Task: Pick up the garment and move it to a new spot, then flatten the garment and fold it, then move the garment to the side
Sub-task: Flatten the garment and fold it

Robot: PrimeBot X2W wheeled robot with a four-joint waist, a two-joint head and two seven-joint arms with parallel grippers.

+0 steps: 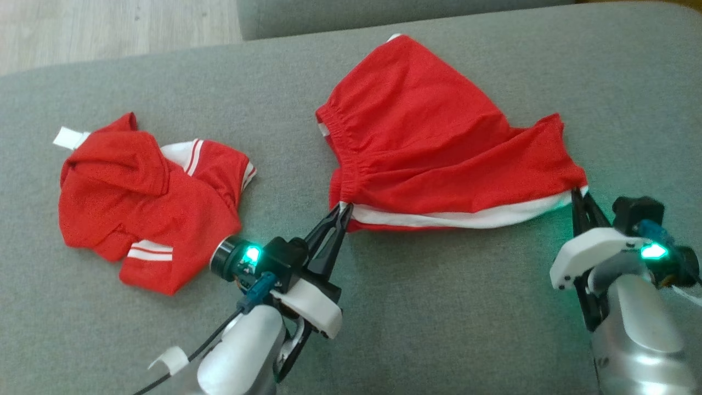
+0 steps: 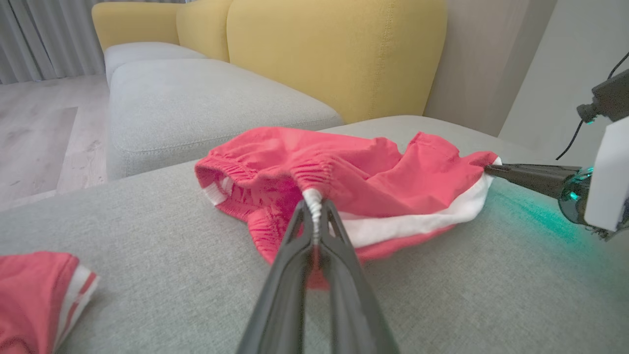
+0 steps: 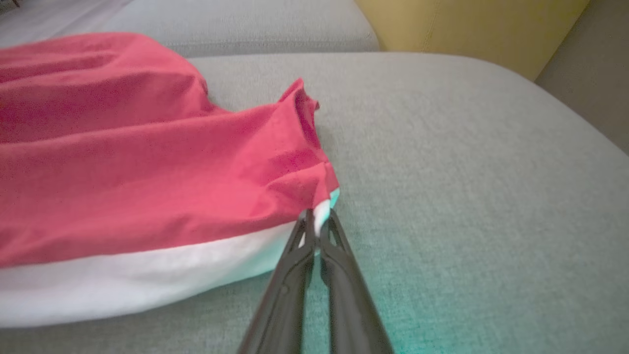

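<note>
Lower frame: left end effector and right end effector, both pinched shut. The grey cushion carries the red shorts at centre, left holding the waistband corner, right the hem corner. Soft, light cloth; likely sags unless held taut by those corners.

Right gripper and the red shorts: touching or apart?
Touching. In the right wrist view the right gripper pinches the white-trimmed corner of the red shorts between shut fingers.
</note>
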